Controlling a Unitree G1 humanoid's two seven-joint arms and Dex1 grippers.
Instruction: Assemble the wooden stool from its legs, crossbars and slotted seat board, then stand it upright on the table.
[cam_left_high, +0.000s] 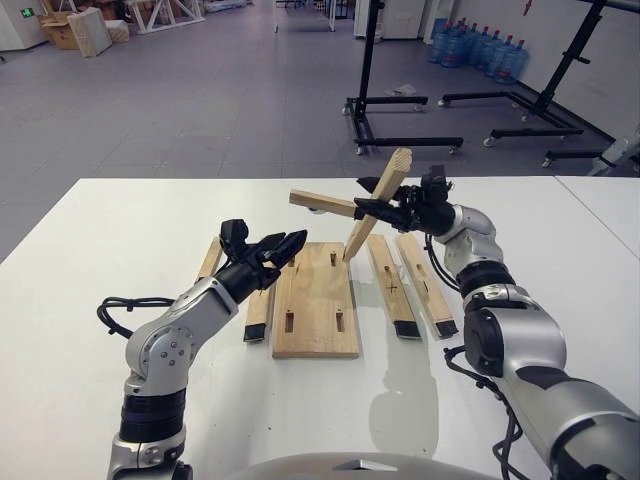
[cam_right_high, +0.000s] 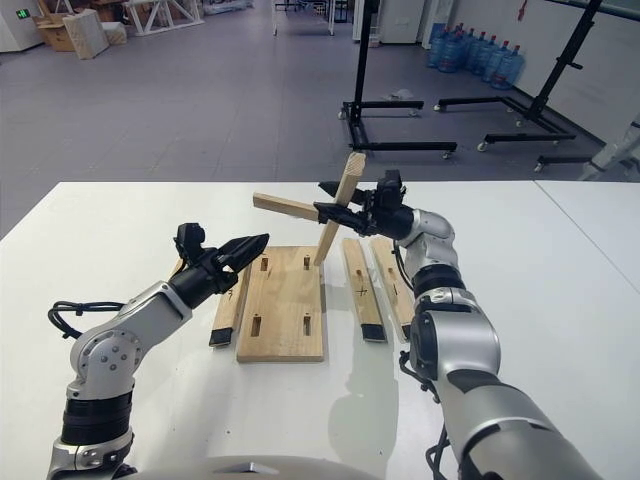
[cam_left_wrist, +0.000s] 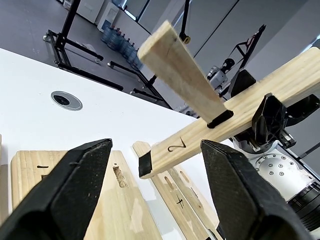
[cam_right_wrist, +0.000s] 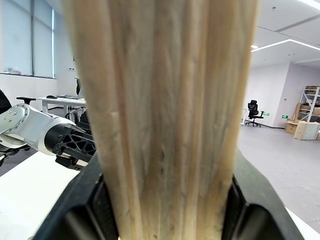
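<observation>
l gripper (cam_left_high: 283, 245) spread, empty, over seat board (cam_left_high: 315, 310); r gripper (cam_left_high: 392, 212) clenched on leg (cam_left_high: 388, 185) w/ crossbar (cam_left_high: 322, 203).
step: seating leg, foot by board's far edge; next: line foot up w/ slot.

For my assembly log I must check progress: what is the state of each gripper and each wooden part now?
held leg: lifted, tilted, crossbar joined across it.
seat board: flat on table.
right legs: lying flat, loose.
left legs: lying flat, loose.
left gripper: open, over left legs.
right gripper: shut on held leg.
</observation>
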